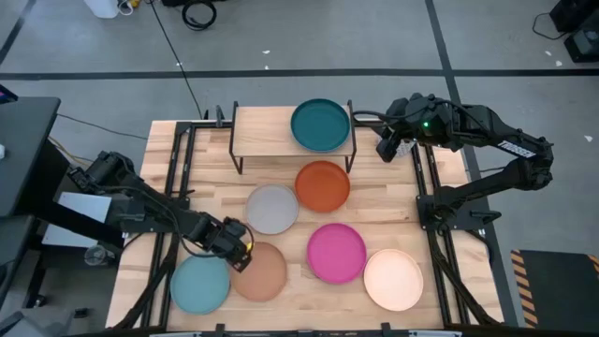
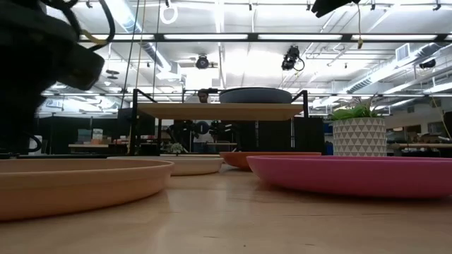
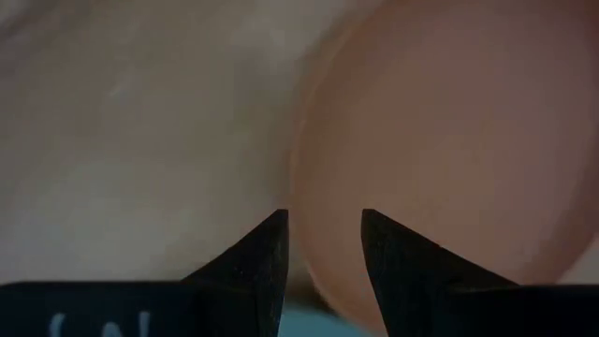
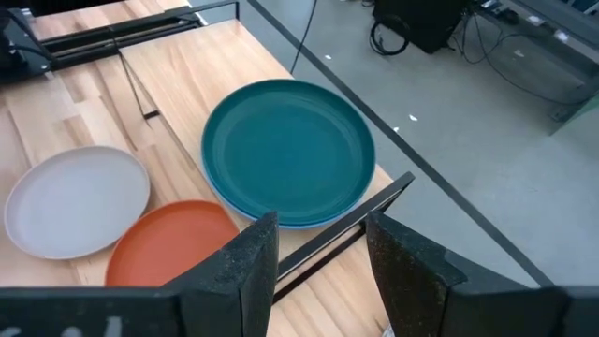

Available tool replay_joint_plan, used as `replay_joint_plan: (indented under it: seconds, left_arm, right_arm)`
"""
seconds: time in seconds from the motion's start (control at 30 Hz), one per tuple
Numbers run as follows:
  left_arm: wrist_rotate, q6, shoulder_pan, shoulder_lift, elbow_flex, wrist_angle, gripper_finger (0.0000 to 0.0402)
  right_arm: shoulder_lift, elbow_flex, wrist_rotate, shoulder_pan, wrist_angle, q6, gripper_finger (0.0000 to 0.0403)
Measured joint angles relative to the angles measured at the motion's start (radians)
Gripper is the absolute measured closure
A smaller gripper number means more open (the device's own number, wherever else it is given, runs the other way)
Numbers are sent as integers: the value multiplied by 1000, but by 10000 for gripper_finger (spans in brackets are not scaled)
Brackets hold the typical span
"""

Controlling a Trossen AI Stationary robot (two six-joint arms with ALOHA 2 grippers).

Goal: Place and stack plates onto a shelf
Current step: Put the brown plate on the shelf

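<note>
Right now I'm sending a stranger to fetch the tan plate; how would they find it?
Start at the table's front left corner. The tan plate lies beside the light blue-green plate, under the left claw. It's the only brownish one.

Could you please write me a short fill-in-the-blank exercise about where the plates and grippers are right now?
1. The plate on the shelf is coloured dark ____.
2. The left gripper is open at the rim of the ____ plate.
3. The magenta plate lies on the table between the tan plate and the ____ plate.
4. The right gripper is open beside the shelf's ____ end.

Missing words: teal; tan; cream; right
</note>
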State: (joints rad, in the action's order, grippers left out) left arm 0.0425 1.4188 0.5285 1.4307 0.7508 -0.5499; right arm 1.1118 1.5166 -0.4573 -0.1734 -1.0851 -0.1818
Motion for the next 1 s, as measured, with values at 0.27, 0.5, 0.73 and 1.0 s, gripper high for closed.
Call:
replay_joint_plan:
  seconds: [0.27, 0.5, 0.73, 1.0]
  left_arm:
    - [42, 14, 0, 42, -7, 42, 259]
    - [39, 18, 0, 88, -7, 42, 260]
    - [46, 11, 1, 89, -6, 43, 327]
    - [50, -1, 1, 52, -7, 57, 389]
  right_arm:
    - [0, 0, 7, 0, 0, 10, 233]
    - [0, 0, 7, 0, 0, 10, 233]
    - [0, 0, 7, 0, -1, 10, 233]
    - [0, 0, 7, 0, -1, 10, 233]
